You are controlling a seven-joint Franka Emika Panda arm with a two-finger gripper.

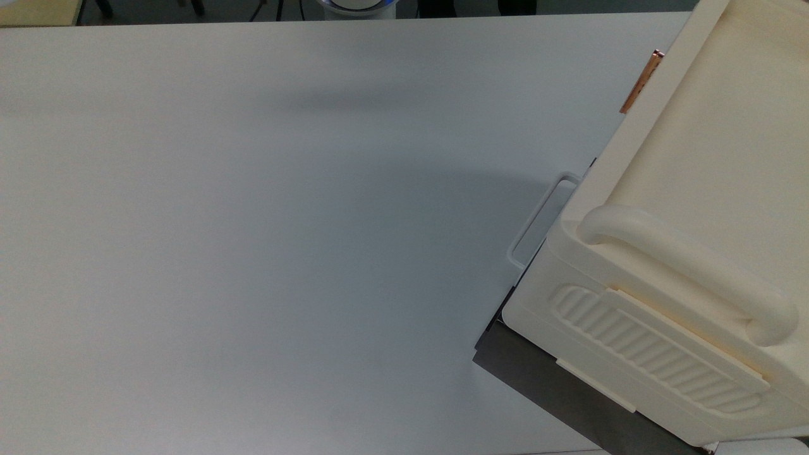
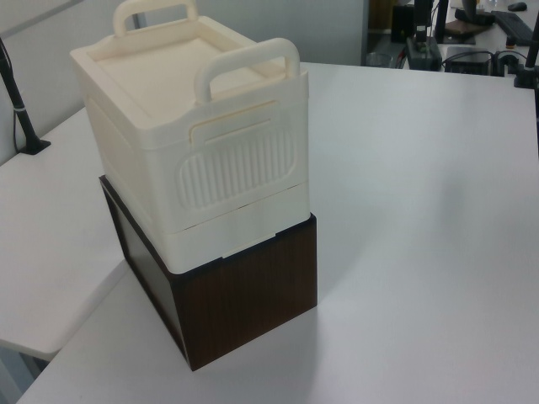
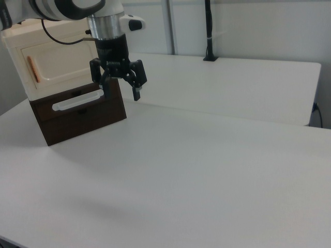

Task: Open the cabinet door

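From my remote seat, the right view shows me the claw (image 3: 122, 82) hanging above the white table (image 3: 207, 155) with its black fingers (image 3: 137, 89) spread wide, holding nothing and touching nothing, just in front of the cabinet. The cabinet door (image 3: 59, 63) is the cream front panel with its copper-orange handle (image 3: 32, 69) upright near the right view's left side, and I see it lying flush with the cream cabinet (image 2: 194, 143). That cabinet sits on a dark brown box (image 2: 244, 303) with a white loop handle (image 3: 77, 100), at the table's far-left corner in the right view.
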